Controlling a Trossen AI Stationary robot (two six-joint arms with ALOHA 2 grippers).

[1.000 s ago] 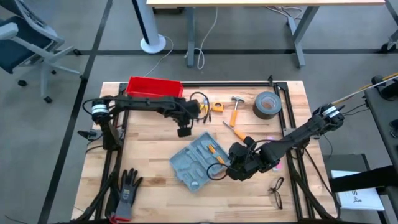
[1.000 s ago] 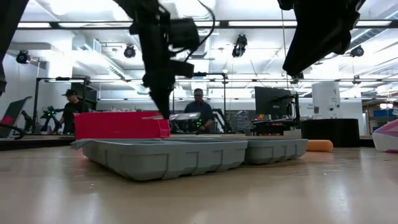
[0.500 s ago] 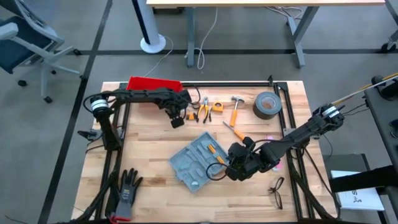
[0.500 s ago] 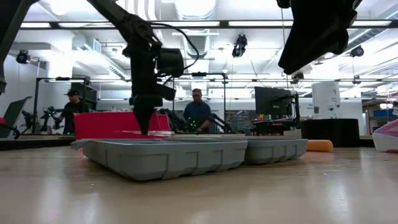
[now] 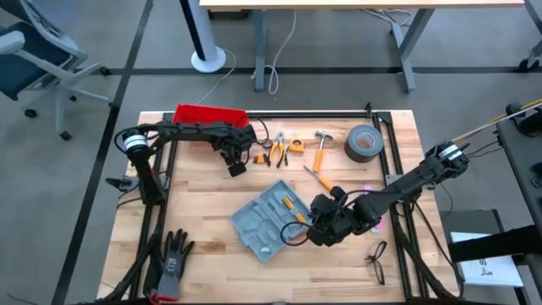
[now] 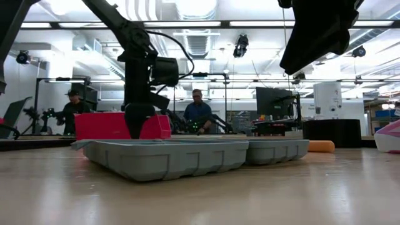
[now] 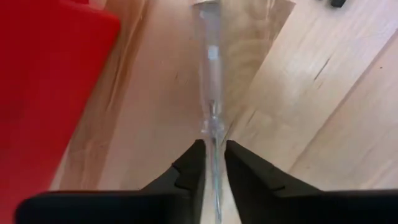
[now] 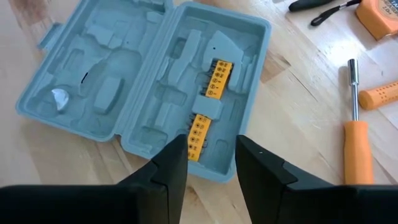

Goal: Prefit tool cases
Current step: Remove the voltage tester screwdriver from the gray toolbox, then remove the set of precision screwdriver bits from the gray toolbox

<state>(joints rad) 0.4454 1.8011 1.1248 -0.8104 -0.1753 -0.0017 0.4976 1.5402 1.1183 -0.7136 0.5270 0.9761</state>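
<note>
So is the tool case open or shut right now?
Open. The tool case lies flat with both halves spread on the table, moulded slots facing up and yellow bit holders seated in one half.

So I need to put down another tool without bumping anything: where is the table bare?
Bare wood lies between the case and the glove, and below the red bin, left of the case. The back edge is crowded: pliers, hammer and tape roll, with the left pincer nearby. The right pincer hangs over the case's right end.
</note>
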